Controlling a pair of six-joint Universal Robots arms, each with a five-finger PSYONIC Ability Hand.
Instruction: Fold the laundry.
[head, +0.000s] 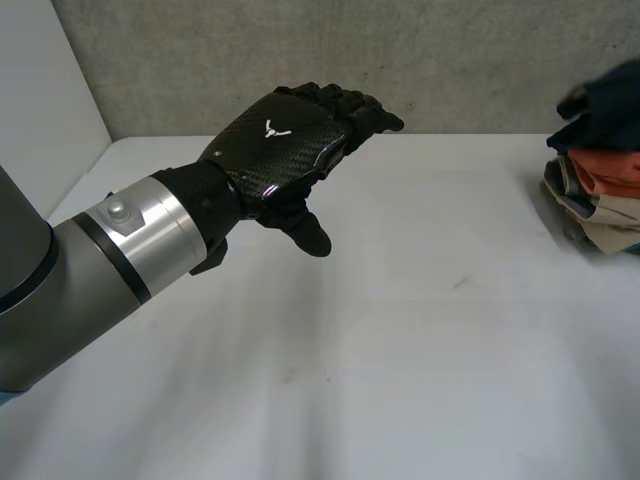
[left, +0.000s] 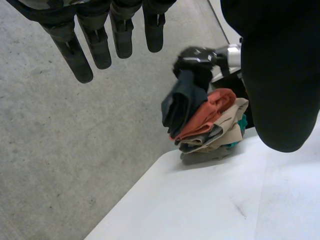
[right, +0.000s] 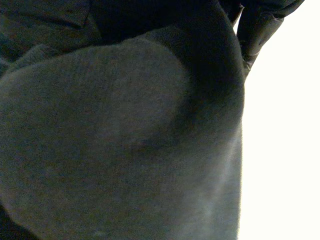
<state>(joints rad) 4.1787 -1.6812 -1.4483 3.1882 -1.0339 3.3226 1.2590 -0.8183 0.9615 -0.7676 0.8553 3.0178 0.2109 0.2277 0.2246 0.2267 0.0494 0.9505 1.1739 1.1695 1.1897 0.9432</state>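
You have one table (head: 400, 330), one stack of clothes (head: 603, 172) and two hands: left hand (head: 280, 140), right hand (left: 194, 57). Garments per stack: can't count.

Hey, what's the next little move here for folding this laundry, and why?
Probably the right hand should lay the dark garment down on the pile. It holds that piece, the pile sits near the table's edge, and the left hand hovers open above the table, holding nothing.
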